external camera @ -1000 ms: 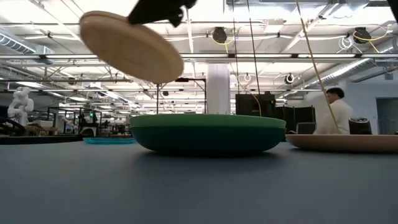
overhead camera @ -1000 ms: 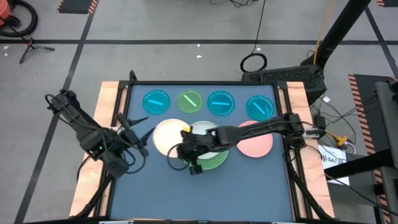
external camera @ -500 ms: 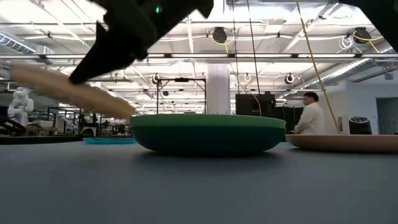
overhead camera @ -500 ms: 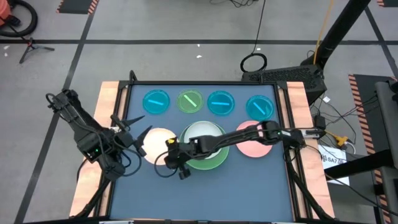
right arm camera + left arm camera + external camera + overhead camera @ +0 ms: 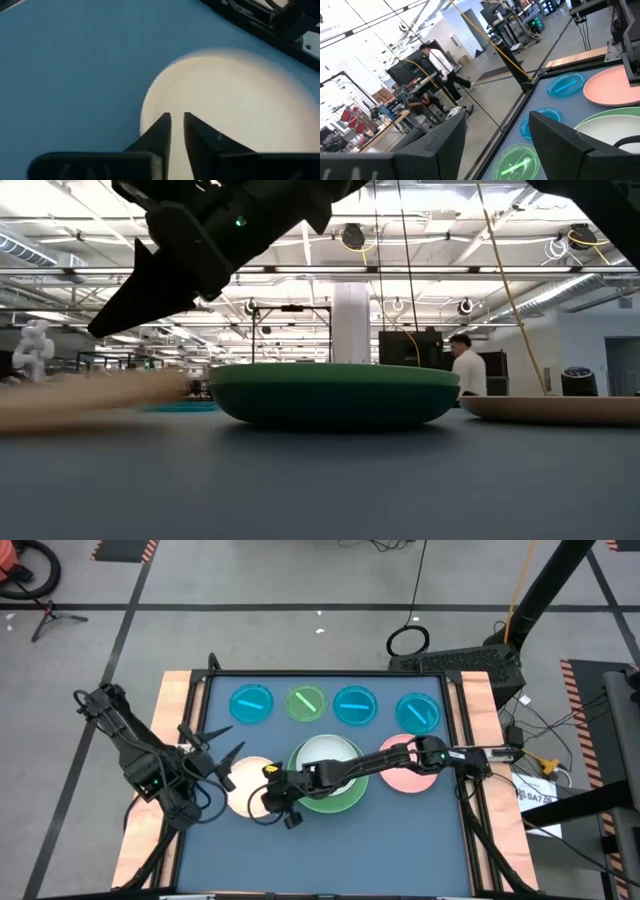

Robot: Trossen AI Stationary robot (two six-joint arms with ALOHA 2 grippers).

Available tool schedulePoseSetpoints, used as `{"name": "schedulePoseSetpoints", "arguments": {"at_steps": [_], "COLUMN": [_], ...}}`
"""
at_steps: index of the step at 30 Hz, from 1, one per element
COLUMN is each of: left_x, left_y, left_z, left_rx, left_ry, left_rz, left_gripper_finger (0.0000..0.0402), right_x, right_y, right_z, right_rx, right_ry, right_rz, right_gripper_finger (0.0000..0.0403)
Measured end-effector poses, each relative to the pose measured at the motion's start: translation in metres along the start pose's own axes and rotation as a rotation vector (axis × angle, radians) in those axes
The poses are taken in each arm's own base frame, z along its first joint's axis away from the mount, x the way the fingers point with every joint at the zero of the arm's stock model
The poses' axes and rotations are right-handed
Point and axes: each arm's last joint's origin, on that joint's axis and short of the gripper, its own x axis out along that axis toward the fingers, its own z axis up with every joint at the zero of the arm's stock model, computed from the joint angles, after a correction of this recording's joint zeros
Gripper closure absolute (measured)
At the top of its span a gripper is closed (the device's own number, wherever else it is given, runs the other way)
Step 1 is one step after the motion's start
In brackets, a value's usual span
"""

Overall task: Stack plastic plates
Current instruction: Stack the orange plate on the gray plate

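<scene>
High view shows the right gripper [image 5: 272, 802] reaching across the green plate [image 5: 330, 796] to the cream plate [image 5: 245, 788], which is still coming down onto the blue worktop [image 5: 330, 850] just left of the green one. The right wrist view looks down on that cream plate [image 5: 225, 100] with the two dark fingers [image 5: 159, 131] over its near rim, a narrow gap between them and nothing pinched there; the jaws stand slightly parted and seem to be letting go. In the low view the cream plate [image 5: 90, 395] sits low and blurred beside the green plate [image 5: 335, 392], which looks like two green plates nested, with a pale plate [image 5: 328, 753] inside that shows only from above.

The left gripper [image 5: 225, 758] waits high above the table, off to the left of the cream plate, jaws half open and empty. It is farther from that plate than the right one is.

A pink plate [image 5: 415, 768] lies to the right of the stack, and four small clear plates [image 5: 305, 702] line the back.

For the next move, the cream plate is directly under the right jaws, and the stack is just to its right.
</scene>
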Motion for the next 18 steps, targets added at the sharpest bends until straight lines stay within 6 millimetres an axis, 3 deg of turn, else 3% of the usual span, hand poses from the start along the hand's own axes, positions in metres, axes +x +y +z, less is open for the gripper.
{"name": "schedulePoseSetpoints", "arguments": {"at_steps": [5, 8, 13, 18], "left_x": [0.0, 0.0, 0.0, 0.0], "left_y": [0.0, 0.0, 0.0, -0.001], "left_z": [0.0, 0.0, 0.0, 0.0], "left_rx": [0.0, 0.0, -0.001, -0.003], "left_ry": [0.0, 0.0, 0.0, 0.008], "left_rz": [0.0, 0.0, -0.001, -0.012], "left_gripper_finger": [0.0179, 0.0179, 0.0179, 0.0179], "right_x": [-0.005, -0.021, -0.076, -0.128], "right_y": [-0.002, -0.003, -0.006, -0.002], "right_z": [0.001, 0.008, 0.022, 0.02], "right_rx": [0.015, 0.041, 0.098, 0.196], "right_ry": [0.019, 0.052, 0.181, 0.346], "right_rz": [-0.004, -0.021, -0.049, -0.025], "right_gripper_finger": [0.0322, 0.0315, 0.032, 0.0331]}}
